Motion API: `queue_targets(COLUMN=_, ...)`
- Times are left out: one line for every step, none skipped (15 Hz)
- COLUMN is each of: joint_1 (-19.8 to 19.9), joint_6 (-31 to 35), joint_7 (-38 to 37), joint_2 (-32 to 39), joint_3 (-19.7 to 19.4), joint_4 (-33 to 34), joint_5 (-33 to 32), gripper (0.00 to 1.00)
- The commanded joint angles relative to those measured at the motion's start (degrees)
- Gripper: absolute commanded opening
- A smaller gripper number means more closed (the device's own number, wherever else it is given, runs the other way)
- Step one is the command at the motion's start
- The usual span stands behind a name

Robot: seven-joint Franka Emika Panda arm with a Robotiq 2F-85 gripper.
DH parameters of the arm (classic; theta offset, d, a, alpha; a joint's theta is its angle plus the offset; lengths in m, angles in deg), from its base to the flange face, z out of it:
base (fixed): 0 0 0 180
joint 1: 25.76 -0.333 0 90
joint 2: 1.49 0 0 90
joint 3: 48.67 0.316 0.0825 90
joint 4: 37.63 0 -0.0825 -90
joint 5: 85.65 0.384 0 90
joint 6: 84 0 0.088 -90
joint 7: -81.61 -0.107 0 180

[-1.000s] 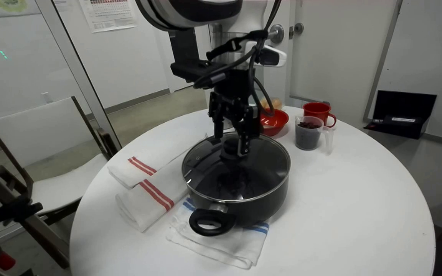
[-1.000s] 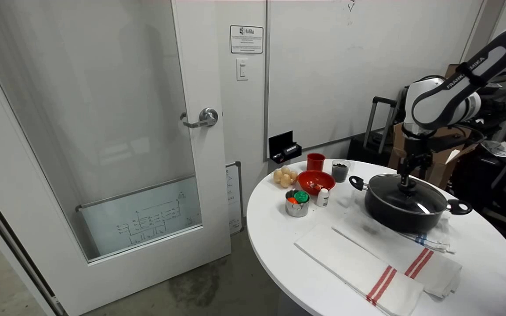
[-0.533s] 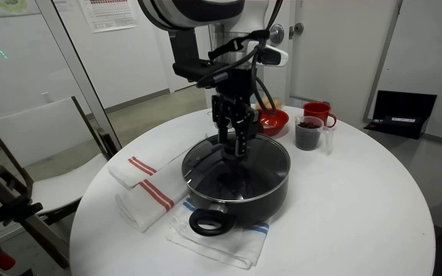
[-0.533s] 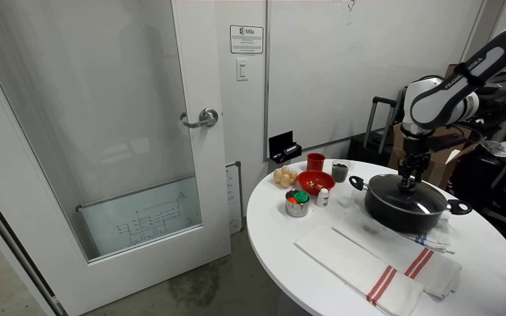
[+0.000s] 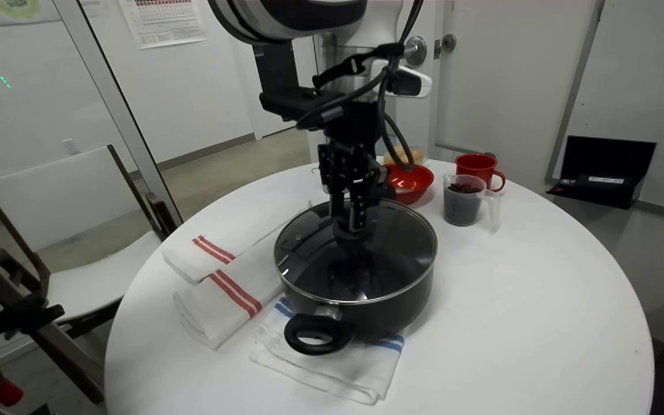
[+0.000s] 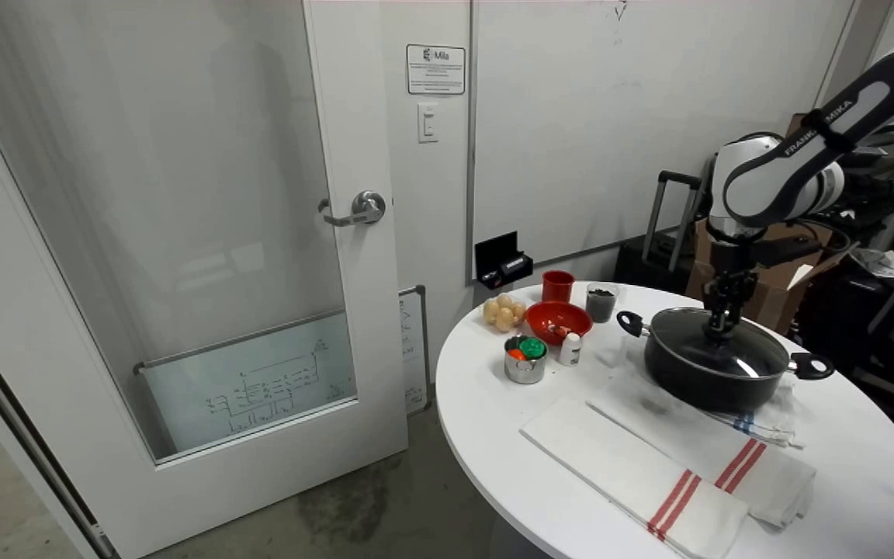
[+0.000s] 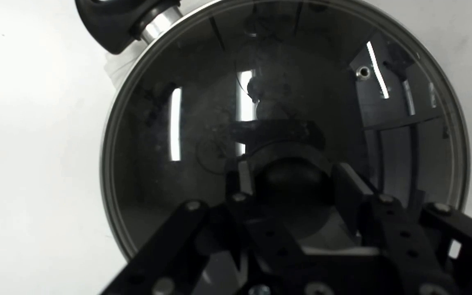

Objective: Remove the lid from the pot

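The round glass lid (image 5: 389, 259) with its metal rim lies across the wide black pot (image 5: 392, 317), and no gap between them can be made out. At its centre is the black knob (image 7: 291, 176), which in the wrist view fills the space between my two fingers. My gripper (image 5: 347, 219) points straight down over the lid and is shut on that knob, one pad (image 7: 352, 184) on each side. In an exterior view the pot (image 6: 695, 388) shows both loop handles, and the gripper (image 6: 720, 322) largely covers the knob.
Under the pot is a blue-striped towel (image 5: 332, 374); red-striped towels (image 5: 222, 288) lie beside it. A red bowl (image 5: 415, 183), a clear measuring cup (image 5: 462, 206) and a red mug (image 5: 476, 166) stand behind. A metal cup (image 6: 525, 370) and white bottle (image 6: 570, 351) are near the bowl.
The fingers have come together from a wider stance and closed on the knob. The gripper has moved only slightly, and the lid's rim has shifted by a hair at most.
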Motion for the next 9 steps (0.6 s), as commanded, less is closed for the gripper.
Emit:
queue_targets(joint_1=0.4, joint_6=-1.0, joint_7=1.3, joint_2=-1.6, joint_3=0.2, joint_4=-0.5, joint_5=0.8, gripper=0.24)
queue_targets(joint_1=0.1, joint_6=-1.0, joint_7=0.9, joint_2=-2.3, joint_3=-0.1, joint_4=-1.1, joint_5=0.6, gripper=0.24)
queue_targets(joint_1=0.2, joint_6=-0.9, joint_7=1.1, joint_2=-3.5, joint_3=0.0, joint_4=-2.1, joint_5=0.6, gripper=0.24)
queue_targets(joint_1=0.0, joint_6=-0.8, joint_7=0.9, joint_2=-4.2, joint_3=-0.1, joint_4=-2.7, joint_5=0.6, gripper=0.24)
queue_targets(joint_1=-0.2, joint_6=-0.5, joint_7=0.8, joint_2=-5.8, joint_3=-0.2, joint_4=-3.9, joint_5=0.4, gripper=0.24)
queue_targets(joint_1=-0.4, joint_6=-0.5, joint_7=0.4, joint_2=-6.7, joint_3=-0.5, joint_4=-4.6, joint_5=0.2, gripper=0.24)
queue_targets(joint_1=-0.5, joint_6=-0.6, joint_7=0.4, joint_2=-8.3, joint_3=-0.4, joint_4=-5.8, joint_5=0.4, gripper=0.24)
queue_targets(joint_1=-0.6, joint_6=-0.6, joint_7=0.4, joint_2=-9.7, joint_3=-0.4, joint_4=-6.8, joint_5=0.3, gripper=0.24)
queue_targets(joint_1=-0.7, joint_6=-0.5, joint_7=0.5, joint_2=-11.5, joint_3=-0.3, joint_4=-8.2, joint_5=0.3, gripper=0.24)
